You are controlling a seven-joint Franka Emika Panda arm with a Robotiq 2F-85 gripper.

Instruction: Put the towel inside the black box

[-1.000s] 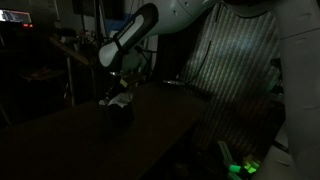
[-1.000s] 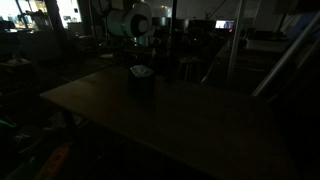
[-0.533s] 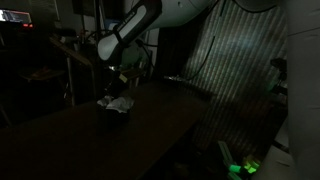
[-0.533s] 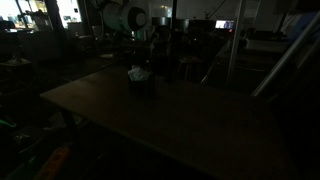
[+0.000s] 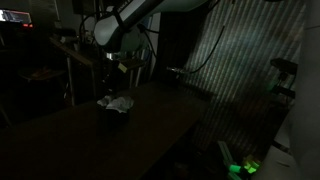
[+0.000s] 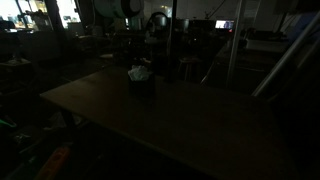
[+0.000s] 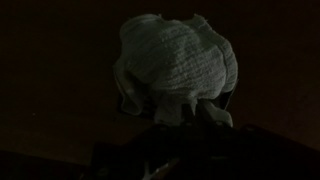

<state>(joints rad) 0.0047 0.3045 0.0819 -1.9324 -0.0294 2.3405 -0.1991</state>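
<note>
- Robotiq gripper [image 5: 120, 66]: jaws together, nothing in them. It hangs above the box and clear of the towel. Too dark to make out the fingers themselves.
- Dark flat tabletop [image 5: 90, 145]: carries only the box and towel, as far as the lit part shows. It also shows in the exterior view from the opposite side [image 6: 180, 125].
- Small black straight-sided box [image 5: 118, 114]: stands upright on the far part of the table and almost blends into it. Same box in an exterior view [image 6: 141, 87].
- Crumpled pale woven towel [image 7: 176, 62]: sits in the box mouth and bulges above the rim in both exterior views [image 5: 116, 102] [image 6: 138, 73]. Cannot tell how deep it goes.
- Progress, my read: towel is delivered and released, so the task is essentially done. All that could be left is pressing the bulge down, if it has to sit fully below the rim.
- Versus a second ago: the gripper was down at the towel, and now it is lifted well up. Towel now lies bunched differently in the box mouth.
</note>
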